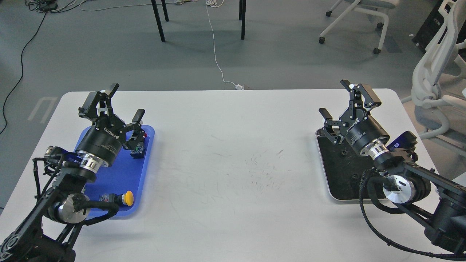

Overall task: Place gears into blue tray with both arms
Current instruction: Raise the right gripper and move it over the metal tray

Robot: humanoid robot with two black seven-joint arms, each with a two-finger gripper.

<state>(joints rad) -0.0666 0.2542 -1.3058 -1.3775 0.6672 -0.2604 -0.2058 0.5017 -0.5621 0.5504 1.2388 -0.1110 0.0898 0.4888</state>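
Blue plastic, smooth and shiny, makes the blue tray [143, 165] at the left edge of the white table [225, 145]. My left claw [123, 103] hangs over its far end, fingers spread wide and holding nothing, I think ready for work. Two push-button switches lie in it, a red one [140, 145] and a yellow one [122, 198]. At the right edge sits a silver tray [333, 194] with a rough black lining. Tiny dark gears [354, 176] rest there, hard to see. My right claw [346, 105] waits above it, wide too.
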